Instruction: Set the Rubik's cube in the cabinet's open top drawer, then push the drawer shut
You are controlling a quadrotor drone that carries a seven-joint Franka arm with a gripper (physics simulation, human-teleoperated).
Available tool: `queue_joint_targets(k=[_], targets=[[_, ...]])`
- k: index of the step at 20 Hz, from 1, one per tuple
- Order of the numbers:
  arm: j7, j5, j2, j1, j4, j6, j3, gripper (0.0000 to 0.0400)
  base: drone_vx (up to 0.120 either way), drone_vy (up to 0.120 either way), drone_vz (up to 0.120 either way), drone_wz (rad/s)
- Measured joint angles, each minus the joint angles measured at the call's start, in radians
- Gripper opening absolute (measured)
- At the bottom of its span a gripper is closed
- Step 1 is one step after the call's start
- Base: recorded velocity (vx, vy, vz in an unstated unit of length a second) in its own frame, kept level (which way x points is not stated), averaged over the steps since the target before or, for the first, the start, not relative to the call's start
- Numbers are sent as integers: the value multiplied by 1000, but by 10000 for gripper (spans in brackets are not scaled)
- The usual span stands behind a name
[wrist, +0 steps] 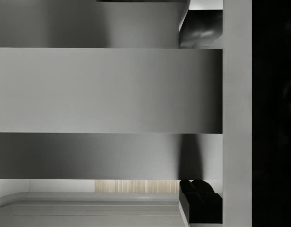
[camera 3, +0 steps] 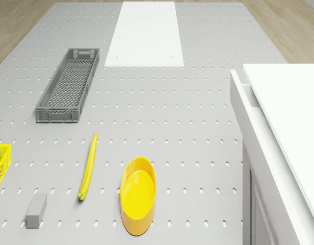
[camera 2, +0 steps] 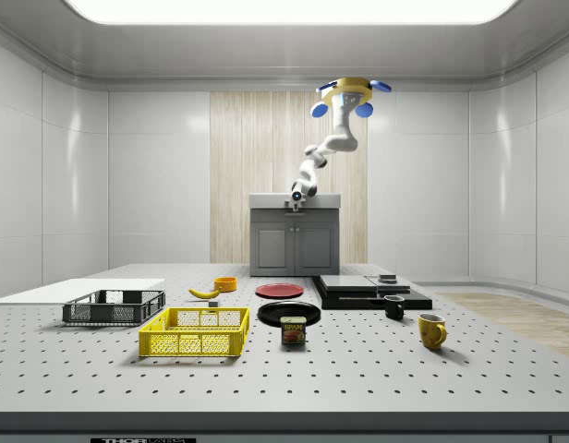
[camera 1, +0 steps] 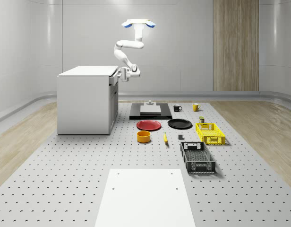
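Overhead, the drone (camera 1: pixel 138 22) hovers before the cabinet (camera 1: pixel 84 101), arm bent down so the gripper (camera 1: pixel 123 74), its fingers (wrist: pixel 198 29) spread and empty, meets the slightly open top drawer (camera 3: pixel 239 84). The Rubik's cube is presumably inside, though I cannot tell. An off-centre push could slip, or shove the drone away, leaving the drawer ajar.

perforated table (camera 1: pixel 65 179) bears cabinet (camera 1: pixel 84 101), crates, plates, mugs.

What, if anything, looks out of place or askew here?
Nothing is spilled or damaged. The cabinet top drawer sits slightly out, the gripper at its front, the drone hovering beside the cabinet. No Rubik's cube is visible.
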State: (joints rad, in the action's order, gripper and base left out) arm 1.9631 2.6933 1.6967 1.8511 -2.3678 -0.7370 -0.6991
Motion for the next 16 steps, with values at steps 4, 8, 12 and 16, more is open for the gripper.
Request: queue_joint_targets(k=[4, 8, 12, 16], targets=[[-54, 81, 3, -60, 5, -32, 5, 400, 0, 90, 0, 0], [-82, 123, 7, -94, 9, -55, 7, 400, 0, 120, 0, 0], [-94, 139, 10, -108, 11, -67, 8, 400, 0, 30, 0, 0], [-98, 144, 12, -113, 13, -72, 8, 400, 0, 0, 0, 0]])
